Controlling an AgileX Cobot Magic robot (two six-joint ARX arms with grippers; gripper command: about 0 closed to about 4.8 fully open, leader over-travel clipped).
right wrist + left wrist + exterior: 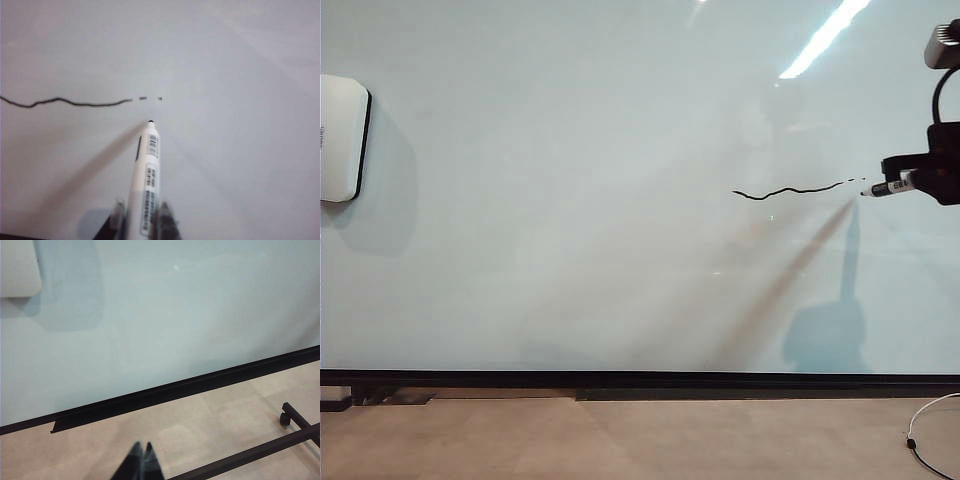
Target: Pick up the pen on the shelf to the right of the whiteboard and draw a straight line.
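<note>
Right gripper point(141, 220) clamps the pen point(146, 175) just off the whiteboard point(570, 250), tip beside the straight line point(790, 190) — I'd lift away cleanly, no smearing. Left gripper point(140, 462) — fingers together, low.

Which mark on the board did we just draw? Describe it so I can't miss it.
On the whiteboard, look right of centre, just left of the pen held in the right pincer. The straight line is a thin, slightly wavy black stroke that breaks into dashes near the pen tip.
</note>
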